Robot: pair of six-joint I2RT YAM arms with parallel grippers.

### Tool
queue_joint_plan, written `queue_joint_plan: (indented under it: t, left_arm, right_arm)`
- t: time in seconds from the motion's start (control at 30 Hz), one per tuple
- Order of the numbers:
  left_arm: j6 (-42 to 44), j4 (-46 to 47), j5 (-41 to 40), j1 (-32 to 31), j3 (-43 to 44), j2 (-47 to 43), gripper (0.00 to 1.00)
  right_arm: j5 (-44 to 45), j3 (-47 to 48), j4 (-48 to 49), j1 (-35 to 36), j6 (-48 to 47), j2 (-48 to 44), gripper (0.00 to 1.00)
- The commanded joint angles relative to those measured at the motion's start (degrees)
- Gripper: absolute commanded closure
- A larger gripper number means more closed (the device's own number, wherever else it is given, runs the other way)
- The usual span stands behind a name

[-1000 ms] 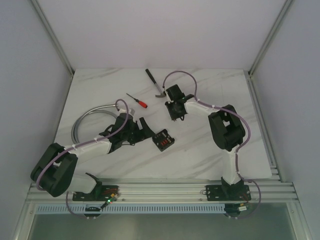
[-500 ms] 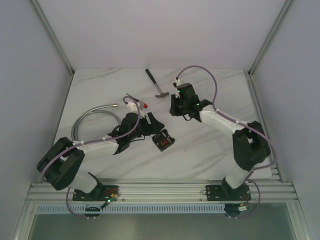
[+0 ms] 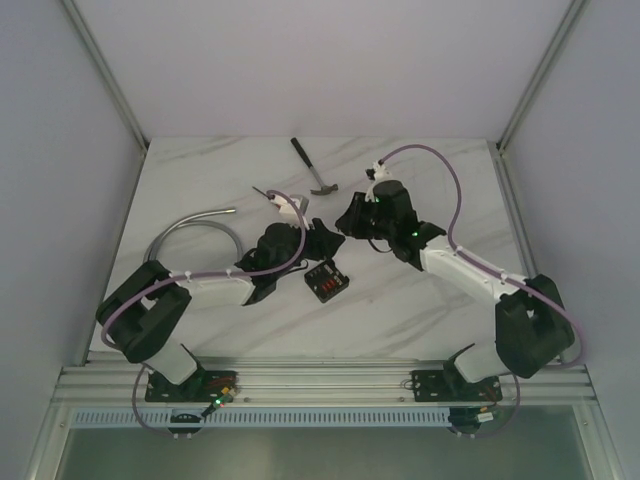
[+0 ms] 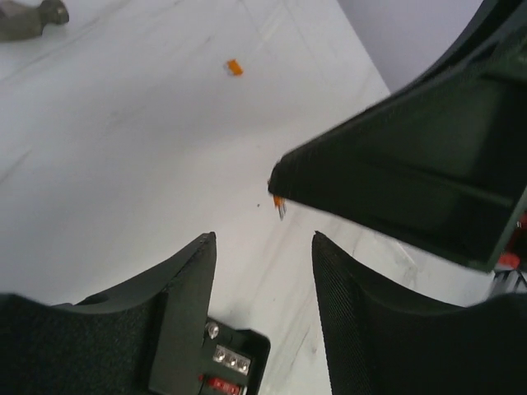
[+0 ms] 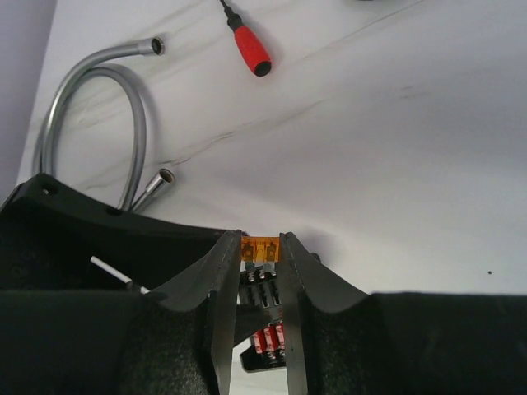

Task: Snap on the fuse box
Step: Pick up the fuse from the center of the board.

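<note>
Right wrist view: the right gripper [image 5: 262, 257] is clenched on a small orange fuse [image 5: 261, 247], pinched by its plastic head with the metal blades pointing down. Directly below the fuse, between the fingers, is the fuse box [image 5: 265, 339] with its red fuses. The left gripper [image 4: 263, 247] stands released just beside it, with bare table showing between the jaws and one corner of the box under its fingertips. From above, the box lies face up near the middle of the marble table [image 3: 420, 300], just on the near side of the two grippers, and neither of them touches it. Further out lie a second loose fuse [image 4: 235, 67], the red-handled screwdriver [image 5: 251, 51], a hammer [image 3: 313, 168] and a bent metal hose [image 3: 185, 220]. The box looks light, stiff and hard, so it would likely skate on the smooth top when pushed from above. The free jaws would do best to brace it by two opposite side walls and stay off the fuse face. The held fuse is small and its blades could bend if they enter crooked. Both wrist views cut the box off. The target slot cannot be made out, nor whether the blades line up with it, and from above the fuse is too small to see.
</note>
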Motion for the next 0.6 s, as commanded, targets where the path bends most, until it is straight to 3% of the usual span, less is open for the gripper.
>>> queue_joint_plan:
  t: [0.0,0.17,0.57]
  left_arm:
    - [2.9,5.8,0.0,-0.1,2.9,2.1,0.42]
    - [3.6,6.9,-0.3,-0.1,4.4,3.6,0.52]
    - [5.1,6.6,0.1,-0.1,4.3,3.5,0.88]
  right_arm:
    - [-0.9,-1.6,4.1,0.4,3.0,-2.6,0.73]
    - [-1.5,-2.6,4.8,0.4,4.0,-3.2,0.73]
    - [-2.4,-4.2,6.3,0.4,5.2,-3.7,0.73]
